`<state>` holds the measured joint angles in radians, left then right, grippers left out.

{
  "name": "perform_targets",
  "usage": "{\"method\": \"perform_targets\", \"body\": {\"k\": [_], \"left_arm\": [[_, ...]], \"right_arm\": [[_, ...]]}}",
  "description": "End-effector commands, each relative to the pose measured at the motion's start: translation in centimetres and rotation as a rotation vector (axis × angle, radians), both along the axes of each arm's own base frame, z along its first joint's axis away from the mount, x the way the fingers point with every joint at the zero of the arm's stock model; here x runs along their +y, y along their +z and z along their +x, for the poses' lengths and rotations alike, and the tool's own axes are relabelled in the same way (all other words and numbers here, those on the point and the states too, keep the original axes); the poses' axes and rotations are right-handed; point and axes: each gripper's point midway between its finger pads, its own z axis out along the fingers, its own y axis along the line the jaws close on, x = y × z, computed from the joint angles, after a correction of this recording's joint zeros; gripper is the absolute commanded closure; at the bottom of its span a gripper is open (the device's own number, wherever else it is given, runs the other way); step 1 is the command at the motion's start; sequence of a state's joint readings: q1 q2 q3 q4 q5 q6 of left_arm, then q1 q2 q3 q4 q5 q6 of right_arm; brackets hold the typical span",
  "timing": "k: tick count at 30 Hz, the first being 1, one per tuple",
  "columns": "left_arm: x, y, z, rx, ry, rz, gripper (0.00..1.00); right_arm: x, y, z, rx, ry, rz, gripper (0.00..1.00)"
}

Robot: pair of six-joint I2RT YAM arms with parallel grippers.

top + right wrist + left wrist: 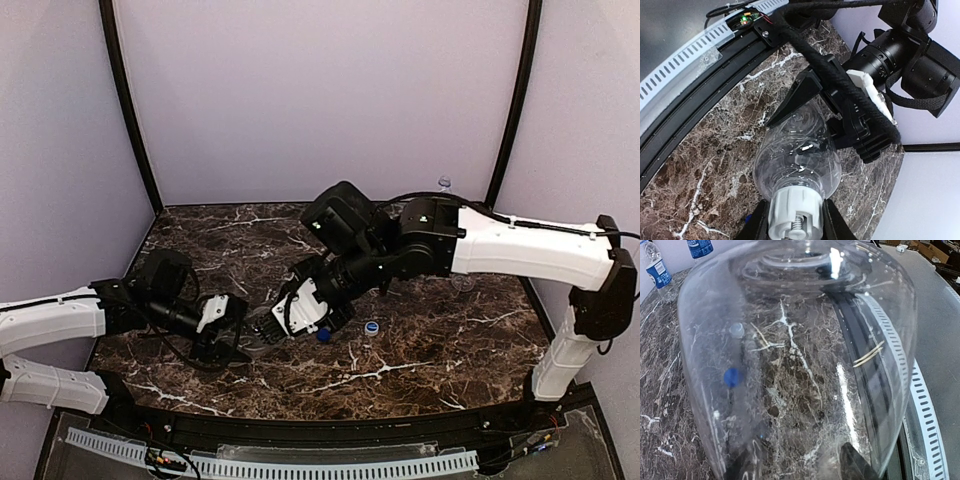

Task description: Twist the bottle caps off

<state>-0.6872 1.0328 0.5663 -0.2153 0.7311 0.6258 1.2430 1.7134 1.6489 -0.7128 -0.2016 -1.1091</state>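
Right gripper [795, 222] is clenched on the small white round plastic cap [792, 202] of the clear unlabelled plastic bottle [800, 160], whose body the left gripper [815, 125] grasps. A dark blue plastic cap [323, 335] and a pale blue-and-white cap [371, 327] lie loose on the dark marble table [430, 360], so probably only this white cap is left to unscrew.

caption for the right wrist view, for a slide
Right gripper pinches the white cap of a clear bottle held by the left gripper over the marble table.
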Motion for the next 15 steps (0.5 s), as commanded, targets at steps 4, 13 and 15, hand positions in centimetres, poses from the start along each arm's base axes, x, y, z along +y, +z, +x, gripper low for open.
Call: {"method": "perform_targets", "body": {"k": [4,13,15], "left_arm": [[-0.5,2.1,1.3,-0.044,0.048,-0.062,0.55],[-0.1,2.9,7.0,-0.243,0.303,-0.087,0.54],[0.4,3.7,9.0,-0.319,0.405,-0.101,0.54]], "right_arm": [[-0.6,0.7,3.3,-0.123,-0.141,0.075,0.27],[-0.8,7.4,5.0,0.372,-0.423,0.368,0.01],[-0.9,8.2,6.1,0.527,-0.505,0.393,0.01]]}}
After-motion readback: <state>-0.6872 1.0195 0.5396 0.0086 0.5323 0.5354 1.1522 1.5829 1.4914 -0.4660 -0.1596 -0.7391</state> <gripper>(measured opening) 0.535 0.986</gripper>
